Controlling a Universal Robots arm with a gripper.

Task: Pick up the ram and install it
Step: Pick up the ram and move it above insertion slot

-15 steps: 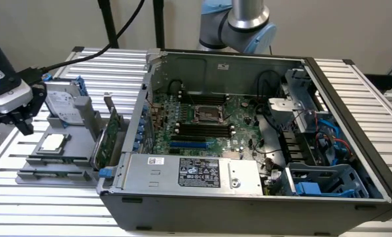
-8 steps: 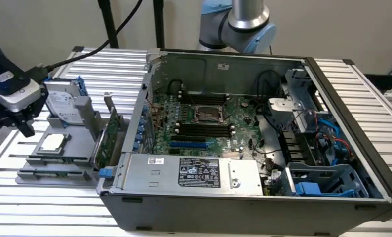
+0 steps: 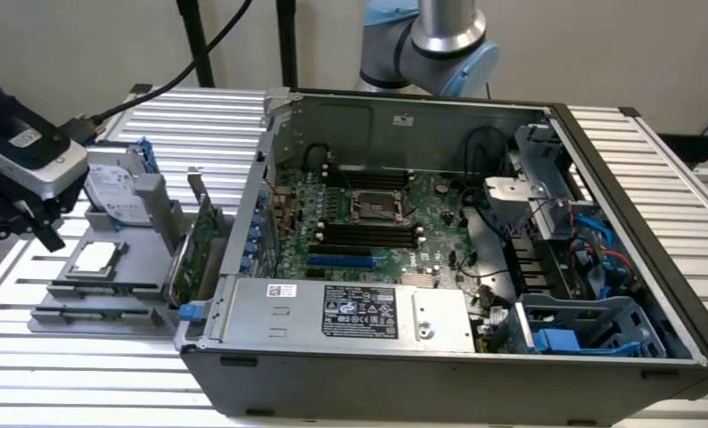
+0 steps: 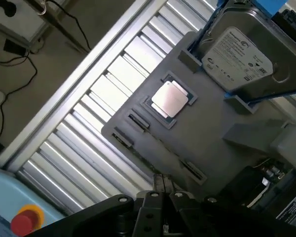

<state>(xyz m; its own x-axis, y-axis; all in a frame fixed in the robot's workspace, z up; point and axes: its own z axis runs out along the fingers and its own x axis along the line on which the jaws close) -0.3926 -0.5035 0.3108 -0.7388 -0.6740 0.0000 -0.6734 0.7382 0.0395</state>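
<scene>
End effector point(image 4: 163, 183), tips together and seemingly empty, hangs near the holder point(image 4: 207, 138), where rams point(image 4: 164, 145) sit on edge; each likely light, stiff, fragile, best pinched mid-length across its faces, clear of contacts.

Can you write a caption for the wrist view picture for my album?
The gripper over the gray tray, near the hard drive and a shiny chip.

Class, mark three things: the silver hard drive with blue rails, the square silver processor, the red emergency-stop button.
Silver hard drive with blue rails point(image 4: 239, 57): wrist view, on its white label.
Square silver processor point(image 4: 169, 99): wrist view, middle of its lid.
Red emergency-stop button point(image 4: 24, 222): wrist view, its cap.
</scene>
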